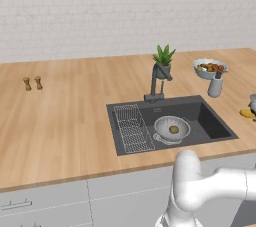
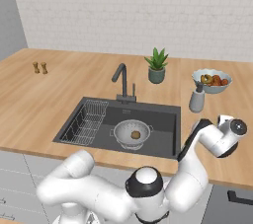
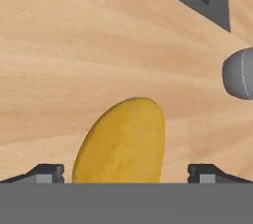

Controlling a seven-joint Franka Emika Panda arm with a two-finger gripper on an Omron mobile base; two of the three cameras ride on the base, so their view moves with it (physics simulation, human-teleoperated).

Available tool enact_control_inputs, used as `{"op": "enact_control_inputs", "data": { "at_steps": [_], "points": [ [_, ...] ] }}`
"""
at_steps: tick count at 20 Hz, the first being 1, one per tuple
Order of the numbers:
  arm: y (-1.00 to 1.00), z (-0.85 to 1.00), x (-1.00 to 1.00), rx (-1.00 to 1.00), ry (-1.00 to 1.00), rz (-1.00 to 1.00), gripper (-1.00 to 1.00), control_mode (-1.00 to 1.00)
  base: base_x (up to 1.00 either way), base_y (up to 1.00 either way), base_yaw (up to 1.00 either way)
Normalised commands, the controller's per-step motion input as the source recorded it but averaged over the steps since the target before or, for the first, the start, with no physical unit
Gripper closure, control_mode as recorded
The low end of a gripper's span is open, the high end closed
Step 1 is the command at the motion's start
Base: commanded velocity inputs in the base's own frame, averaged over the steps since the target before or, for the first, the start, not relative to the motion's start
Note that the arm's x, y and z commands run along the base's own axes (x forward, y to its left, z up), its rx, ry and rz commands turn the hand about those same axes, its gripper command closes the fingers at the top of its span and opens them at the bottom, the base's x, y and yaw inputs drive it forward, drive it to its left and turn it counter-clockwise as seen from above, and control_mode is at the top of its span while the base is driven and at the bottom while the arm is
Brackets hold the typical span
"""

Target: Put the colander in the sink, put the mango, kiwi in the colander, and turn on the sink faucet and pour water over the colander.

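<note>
Colander (image 1: 172, 128) sits in the sink (image 1: 212, 121) with the kiwi (image 1: 173, 129) inside. Mango (image 3: 121, 145) lies on the counter (image 3: 74, 45) between the gripper (image 3: 126, 173), fingers wide and empty. Next: descend, close on it.

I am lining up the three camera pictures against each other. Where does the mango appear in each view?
Left base view: the mango lies at the right edge, on the counter right of the sink.
Right base view: I cannot make it out.
Hand view: it sits low in the middle, between the open gripper tips.
Shared landmark: the sink, whose corner shows at the hand view's top right.
</note>
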Motion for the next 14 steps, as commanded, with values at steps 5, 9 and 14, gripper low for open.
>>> {"op": "enact_control_inputs", "data": {
  "at_steps": [5, 9, 14],
  "points": [
    [-0.33, -0.33, 0.41, 0.00, 0.07, -0.03, -1.00, -1.00, 0.00, 0.00, 0.00],
    [-0.06, -0.68, 0.09, 0.00, 0.30, 0.00, 1.00, -1.00, 0.00, 0.00, 0.00],
    [0.19, -0.90, 0.00, -0.09, 0.46, 0.04, 1.00, -1.00, 0.00, 0.00, 0.00]
  ]
}}
